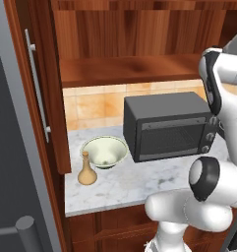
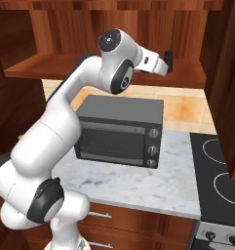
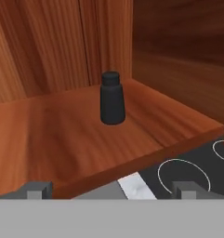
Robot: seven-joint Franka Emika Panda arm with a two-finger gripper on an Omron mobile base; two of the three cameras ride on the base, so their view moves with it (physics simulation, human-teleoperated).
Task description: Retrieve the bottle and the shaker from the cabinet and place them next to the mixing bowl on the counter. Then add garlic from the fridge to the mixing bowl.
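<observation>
Reddish-brown wood forms the cabinet (image 1: 125,69), whose open shelf runs above the marbled counter (image 1: 134,184); its door with the silver bar handle (image 1: 36,91) stands swung out at the left of the left base view. On the counter sits a black microwave (image 2: 120,132), and to its right in the right base view a dark cooktop (image 2: 219,180) with ring markings. The white arm reaches up to shelf level, with the gripper (image 3: 111,190) aimed along the shelf; its fingers (image 3: 35,190) stand fully released, spread wide with nothing between them. The mixing bowl (image 1: 105,151) rests on the counter left of the microwave, and the bottle (image 1: 87,171) stands upright just beside it at its front left, so that first placement appears complete. The shaker (image 3: 112,98) stands upright on the cabinet shelf, ahead of the fingers and apart from them, near the rear corner. Judged from this, the step in hand is the approach to the shaker; grasping it, setting it beside the bowl, and fetching the garlic from the fridge remain.
</observation>
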